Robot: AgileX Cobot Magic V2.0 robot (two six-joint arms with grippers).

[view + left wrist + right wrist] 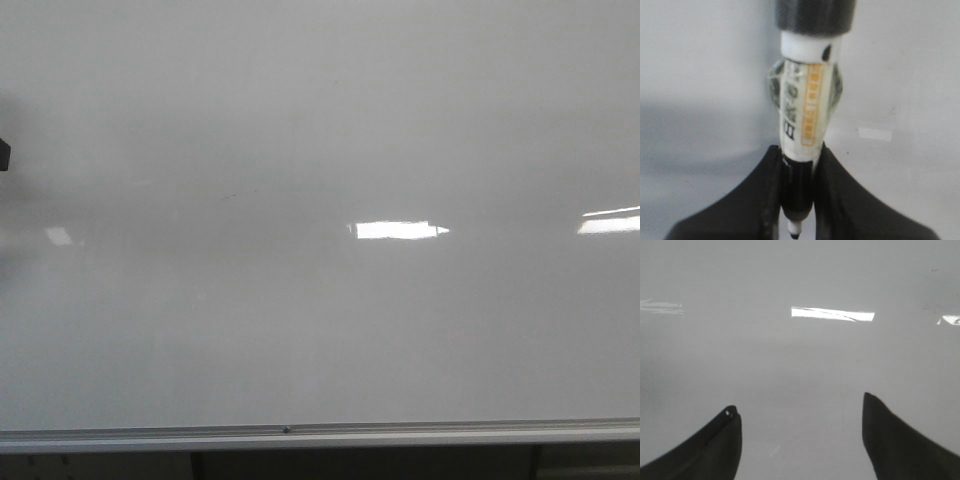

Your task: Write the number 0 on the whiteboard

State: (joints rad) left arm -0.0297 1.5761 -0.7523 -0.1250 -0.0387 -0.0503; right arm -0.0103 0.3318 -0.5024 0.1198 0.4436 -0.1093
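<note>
Left hand [799, 200] clamped on an uncapped marker [802, 115]; right hand [800, 440] wide, empty. Whiteboard [320, 330] blank, no 0 visible. Pass the marker to the right hand first, then draw 1 closed loop with steady, light pressure.

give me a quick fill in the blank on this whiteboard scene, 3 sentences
1. The left gripper is shut on a white-barrelled black-tipped ____.
2. The right gripper holds nothing; its jaws stand ____.
3. In the front view, the large glossy white-grey whiteboard has a silver metal ____ along its bottom edge.

Missing words: marker; open; rail
</note>
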